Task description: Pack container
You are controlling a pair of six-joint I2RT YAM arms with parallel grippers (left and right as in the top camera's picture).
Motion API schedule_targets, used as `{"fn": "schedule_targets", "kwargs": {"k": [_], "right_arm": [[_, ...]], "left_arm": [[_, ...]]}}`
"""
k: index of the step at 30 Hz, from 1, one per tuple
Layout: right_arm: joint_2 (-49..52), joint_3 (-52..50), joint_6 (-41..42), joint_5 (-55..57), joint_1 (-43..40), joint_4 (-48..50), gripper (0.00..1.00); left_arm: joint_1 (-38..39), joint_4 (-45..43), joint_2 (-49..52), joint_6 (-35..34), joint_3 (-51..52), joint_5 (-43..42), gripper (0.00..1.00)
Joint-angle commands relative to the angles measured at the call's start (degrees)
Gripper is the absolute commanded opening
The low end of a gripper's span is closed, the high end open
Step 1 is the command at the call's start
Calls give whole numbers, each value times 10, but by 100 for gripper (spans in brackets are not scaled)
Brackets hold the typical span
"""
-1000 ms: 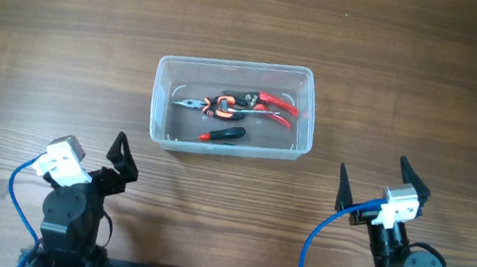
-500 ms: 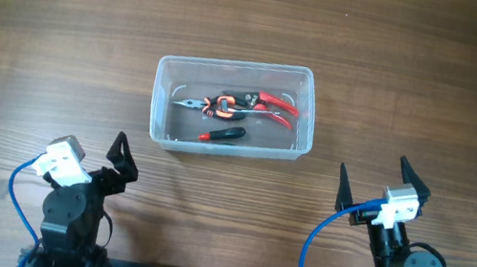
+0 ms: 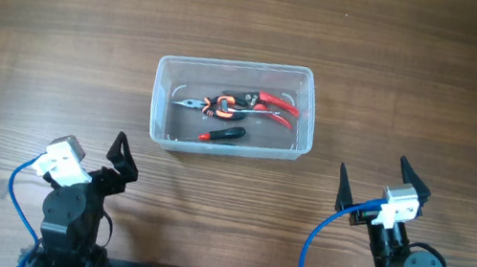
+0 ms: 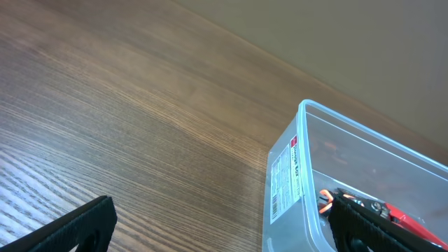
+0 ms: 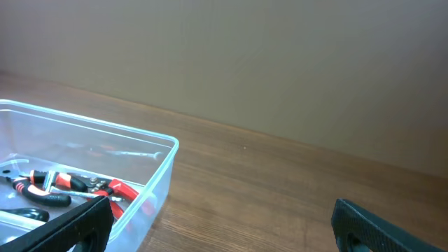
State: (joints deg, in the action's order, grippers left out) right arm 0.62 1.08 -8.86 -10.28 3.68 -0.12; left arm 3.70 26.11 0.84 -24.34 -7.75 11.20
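Observation:
The clear plastic container (image 3: 159, 101) stands on the wooden table near the middle. Inside lie red-handled pliers (image 3: 274, 107), an orange-and-black tool (image 3: 219, 104) and a small black-and-red tool (image 3: 222, 134). My left gripper (image 3: 120, 157) is open and empty, near the front edge, left of and below the container. My right gripper (image 3: 375, 179) is open and empty at the front right. The container shows in the left wrist view (image 4: 308, 182) with a white label, and in the right wrist view (image 5: 150, 175) with the red pliers (image 5: 115, 189) inside. Gripper fingers frame both wrist views (image 4: 224, 227) (image 5: 224, 224).
The wooden table (image 3: 64, 17) runs all around the container. Blue cables (image 3: 308, 252) loop by each arm base at the front edge. A plain wall (image 5: 280, 63) stands behind the table.

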Motion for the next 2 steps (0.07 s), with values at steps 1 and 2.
{"fn": "schedule_targets", "kwargs": {"k": [1, 2], "right_arm": [[-5, -4, 0, -3, -2, 2, 100], [-5, -4, 0, -3, -2, 2, 100]], "left_arm": [[3, -2, -6, -1, 3, -7, 100], [3, -2, -6, -1, 3, -7, 100]]}}
